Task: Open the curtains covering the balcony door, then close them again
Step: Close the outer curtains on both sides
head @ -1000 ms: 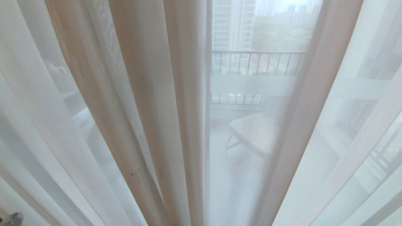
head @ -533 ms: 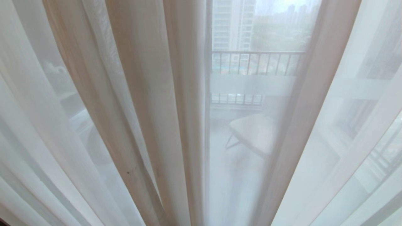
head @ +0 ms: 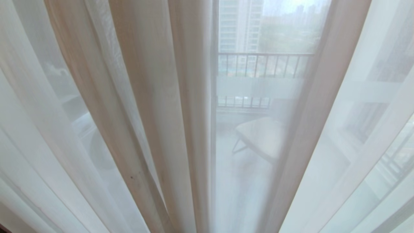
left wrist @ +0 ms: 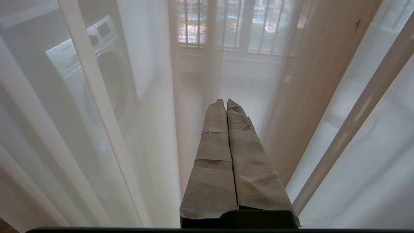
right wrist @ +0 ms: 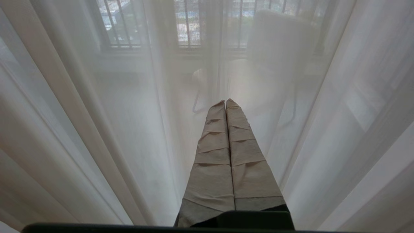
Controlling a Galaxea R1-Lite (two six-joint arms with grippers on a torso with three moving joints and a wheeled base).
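The curtains hang drawn across the whole head view: beige-cream pleats (head: 145, 97) in the middle and thin white sheers (head: 355, 129) at both sides. The balcony door (head: 258, 87) shows only dimly through the fabric, with its frosted band. Neither gripper is in the head view. In the left wrist view my left gripper (left wrist: 225, 101) is shut and holds nothing, its taped fingers pointing at the sheer beside a beige fold (left wrist: 310, 97). In the right wrist view my right gripper (right wrist: 225, 101) is likewise shut and holds nothing, facing the white sheer (right wrist: 129, 129).
Behind the fabric a chair (head: 262, 136) stands on the balcony in front of a barred railing (head: 265, 64). Through the sheer, a washing machine (left wrist: 93, 64) shows in the left wrist view.
A grey gripper tip at the head view's lower left corner has dropped out of sight. The left-hand curtain folds have swayed slightly. The right side is unchanged.
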